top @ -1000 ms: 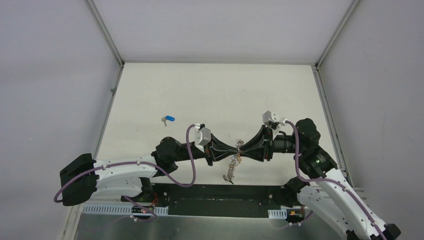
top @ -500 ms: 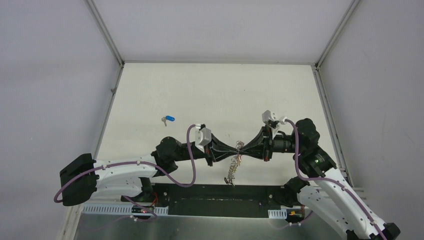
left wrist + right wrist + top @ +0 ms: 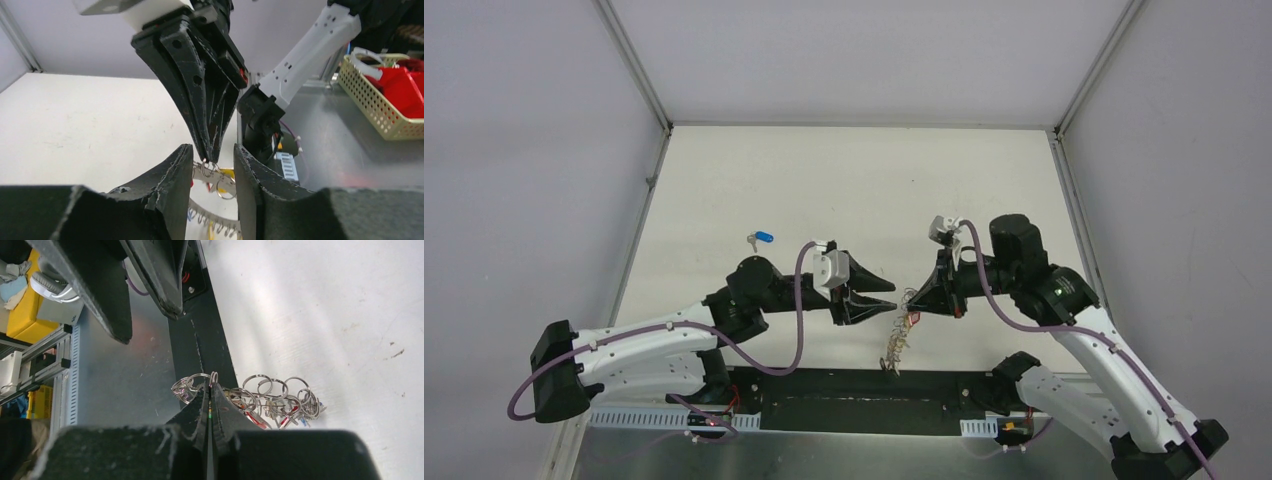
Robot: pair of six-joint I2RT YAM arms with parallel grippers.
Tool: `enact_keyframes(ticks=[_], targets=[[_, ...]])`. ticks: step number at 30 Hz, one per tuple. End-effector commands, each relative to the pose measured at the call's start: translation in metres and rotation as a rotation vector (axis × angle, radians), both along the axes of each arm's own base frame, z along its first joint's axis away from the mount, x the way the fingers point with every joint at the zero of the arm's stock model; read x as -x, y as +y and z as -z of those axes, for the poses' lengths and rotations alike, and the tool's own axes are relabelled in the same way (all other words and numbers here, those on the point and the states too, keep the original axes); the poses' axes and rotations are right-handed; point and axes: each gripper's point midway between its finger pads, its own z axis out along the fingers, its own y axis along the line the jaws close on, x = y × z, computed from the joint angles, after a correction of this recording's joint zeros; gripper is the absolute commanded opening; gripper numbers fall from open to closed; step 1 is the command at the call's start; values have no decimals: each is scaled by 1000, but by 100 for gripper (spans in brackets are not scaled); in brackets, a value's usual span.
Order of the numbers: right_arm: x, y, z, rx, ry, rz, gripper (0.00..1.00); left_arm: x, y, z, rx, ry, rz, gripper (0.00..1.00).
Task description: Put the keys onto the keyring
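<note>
The keyring [image 3: 894,345] is a silvery chain strung with small rings and coloured-tagged keys, and it dangles over the table's near edge. My right gripper [image 3: 912,302] is shut on one ring at its top; in the right wrist view its tips [image 3: 210,385] pinch that ring, with several rings [image 3: 280,397] bunched beside them. My left gripper [image 3: 891,296] is open just left of it. In the left wrist view its fingers [image 3: 176,180] flank the right gripper's tips and the rings [image 3: 212,170] without touching. A blue-tagged key [image 3: 761,238] lies on the table, far left.
A black strip and a metal plate [image 3: 844,440] run along the table's near edge below the hanging keyring. Off the table to the right stands a yellow mesh basket [image 3: 372,112] with red items. White walls enclose the table on three sides.
My left gripper has opened, let go of the keyring and risen a little. The right gripper has closed on the keyring and has shifted left with its arm raised.
</note>
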Motion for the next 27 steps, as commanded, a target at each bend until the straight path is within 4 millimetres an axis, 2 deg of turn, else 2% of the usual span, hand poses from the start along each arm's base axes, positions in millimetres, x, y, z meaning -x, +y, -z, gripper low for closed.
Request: enact_keyframes(ticks=[1,9,16,23,27], targets=[[2,-7,-11,74,-24,-37,0,5,-4,18,-167,-50,37,38],[4,-17,-15,175,-17,-77,0,-3,-13,31,-254,-37,31,45],[14,-19,-19,177,-47,-149,0,-2,-28,38,-306,-24,78,45],[21,-18,-15,199,-39,-195,0,7,-44,34,-307,-15,172,45],[24,-17,-14,204,-43,-213,0,8,-49,33,-297,6,191,41]])
